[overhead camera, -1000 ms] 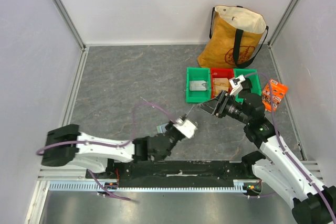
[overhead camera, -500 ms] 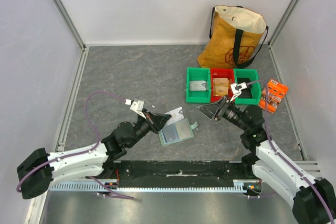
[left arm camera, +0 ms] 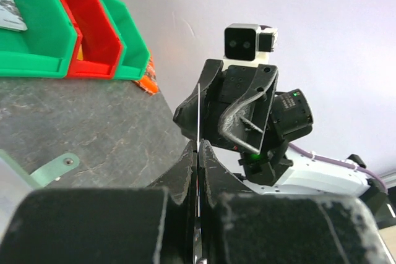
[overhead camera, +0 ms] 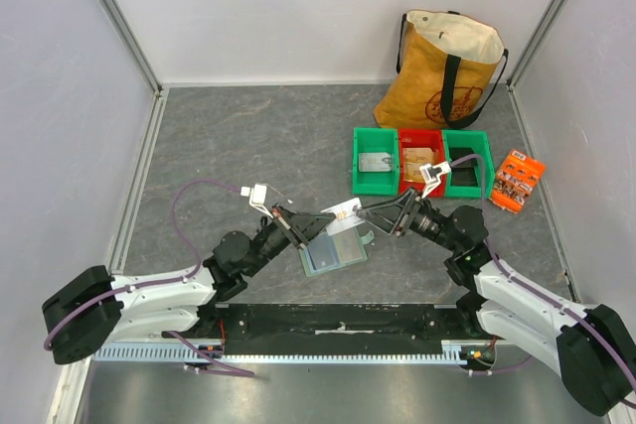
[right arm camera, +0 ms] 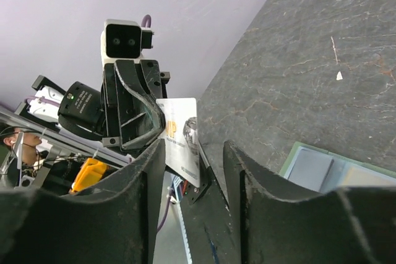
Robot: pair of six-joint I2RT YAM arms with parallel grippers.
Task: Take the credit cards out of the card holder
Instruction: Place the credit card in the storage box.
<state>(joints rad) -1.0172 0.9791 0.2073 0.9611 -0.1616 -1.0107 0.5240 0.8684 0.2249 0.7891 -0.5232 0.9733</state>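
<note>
Open flat on the grey, stone-veined table [overhead camera: 229, 136], just below both grippers: the thin pale-green card holder [overhead camera: 333, 252], blue-grey pocket panels up, long axis left to right and rising slightly, small rounded tab [overhead camera: 369, 237] pointing right. Left gripper [overhead camera: 333, 221] clamped, black fingers together on a thin, stiff white credit card [right arm camera: 182, 143] with yellow print, held on edge above the holder's far side and pointing at the right gripper [overhead camera: 371, 213]; jaws there apart, contact impossible to judge.

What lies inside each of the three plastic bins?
Left green bin: a grey flat piece. Red bin, partly covered by the right wrist camera: two tan cards. Right green bin: something dark, not identifiable.
</note>
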